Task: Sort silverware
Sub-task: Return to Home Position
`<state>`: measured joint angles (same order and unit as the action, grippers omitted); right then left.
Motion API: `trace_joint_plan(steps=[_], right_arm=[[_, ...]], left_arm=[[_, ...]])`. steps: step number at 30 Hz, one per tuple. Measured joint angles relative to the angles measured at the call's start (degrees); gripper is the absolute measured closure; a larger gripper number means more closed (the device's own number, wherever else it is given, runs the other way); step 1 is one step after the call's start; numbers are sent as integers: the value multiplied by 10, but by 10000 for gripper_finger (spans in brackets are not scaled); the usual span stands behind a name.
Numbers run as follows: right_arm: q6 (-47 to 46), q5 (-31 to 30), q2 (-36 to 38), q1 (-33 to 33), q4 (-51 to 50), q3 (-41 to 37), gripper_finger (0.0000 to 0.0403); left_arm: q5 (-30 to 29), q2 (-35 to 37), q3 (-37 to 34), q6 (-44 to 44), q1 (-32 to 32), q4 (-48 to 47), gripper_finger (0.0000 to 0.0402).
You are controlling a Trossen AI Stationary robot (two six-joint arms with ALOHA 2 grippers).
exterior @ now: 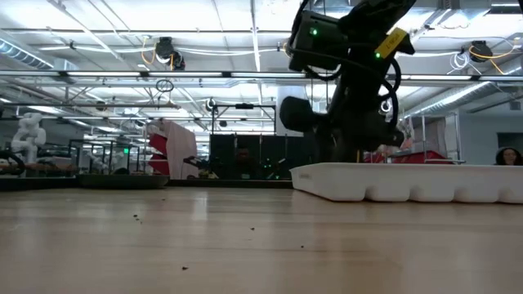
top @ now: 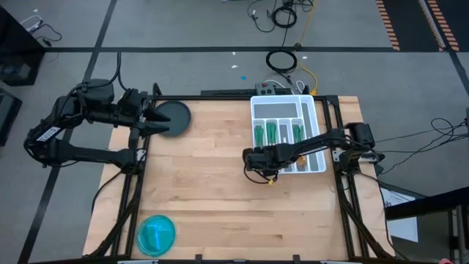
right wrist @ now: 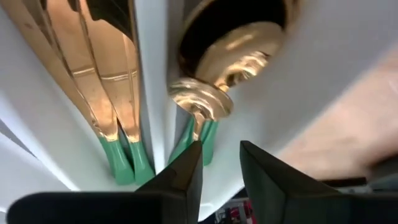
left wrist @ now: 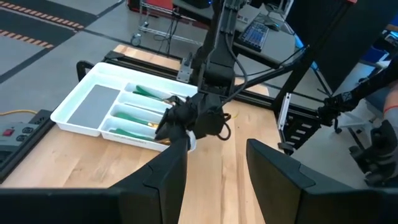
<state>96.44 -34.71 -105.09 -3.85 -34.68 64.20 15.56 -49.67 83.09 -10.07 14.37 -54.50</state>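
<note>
Wooden table (top: 220,205) first: broad, bare across its middle and near side, the widest open room in view. Toward its far right corner, the white tray (top: 253,110), close to the far edge and not far from the right edge.

Reaching in from the right edge across the tray's near end, the right gripper (right wrist: 221,163): low over a compartment, fingers parted by a narrow gap, nothing between them. Parked at the far left corner over a dark round disc (top: 176,117), the left gripper (left wrist: 216,165): fingers apart, likewise holding nothing. At the near left edge, well apart from all this, the blue bowl (top: 156,235) (contents not readable from above).

Smallest last: the silverware (top: 272,132), lying in the tray with teal handles lined up by compartment. Up close, gold knives (right wrist: 93,68) side by side in one slot and spoons (right wrist: 214,68) in the next, a white divider between. None seen loose on the table.

Judging from that, sorting still under way, and the step in hand the release of a spoon in its slot. Calls for a straight lift next, enough to bring the fingertips above divider and tray wall, and only then a move sideways. Otherwise a risk of hooking the rim and dragging the tray, or nudging a spoon head. Room plentiful upward and toward the table's middle; tight only down among the tray walls.
</note>
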Motion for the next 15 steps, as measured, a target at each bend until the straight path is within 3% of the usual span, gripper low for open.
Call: trace_joint_plan(steps=[4,8,15], right_arm=[[-66,-6,19,-2,-30,16,301],[-223,2,49,-1,-129,81,301],[-529,170,149,0,-317,259,304]], left_arm=[[-17,0,0,-2,0,7,230],[-25,0,0,-17,0,65,230],[-31,3,0,-16,0,257,231]])
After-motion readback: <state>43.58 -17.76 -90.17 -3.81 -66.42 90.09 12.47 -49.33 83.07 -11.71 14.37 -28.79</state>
